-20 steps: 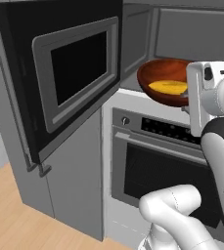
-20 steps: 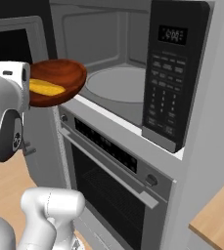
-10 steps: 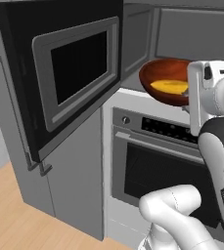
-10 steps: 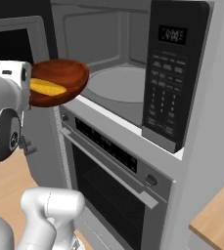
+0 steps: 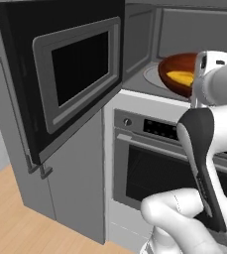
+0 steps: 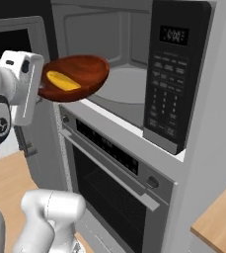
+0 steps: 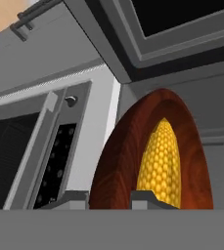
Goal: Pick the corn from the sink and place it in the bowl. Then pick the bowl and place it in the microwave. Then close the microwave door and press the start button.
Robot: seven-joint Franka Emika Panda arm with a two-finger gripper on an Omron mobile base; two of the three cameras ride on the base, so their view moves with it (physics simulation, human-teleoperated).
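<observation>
Gripper [image 7: 108, 197] is pinching the bowl [image 6: 77, 76] by its rim, corn [image 6: 62, 81] riding inside, hanging upper left of the right base frame just outside the microwave [image 6: 119, 64]. Next I'd push it in and set it on the turntable [image 6: 122, 91], with the door [image 5: 65, 74] wide open.

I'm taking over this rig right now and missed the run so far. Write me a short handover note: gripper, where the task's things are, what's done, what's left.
Gripper: shut on the rim of the glossy reddish-brown wooden bowl, holding it in the air.
Small yellow-orange corn cob: lying inside the bowl.
Bowl: at the mouth of the grey-walled microwave cavity, above its front edge, not yet set on the round pale turntable.
Black microwave door with grey-framed window: swung wide open.
Done: corn in bowl, bowl picked up.
Left: set the bowl on the turntable, release, withdraw, close the door, press start on the black keypad panel.
</observation>
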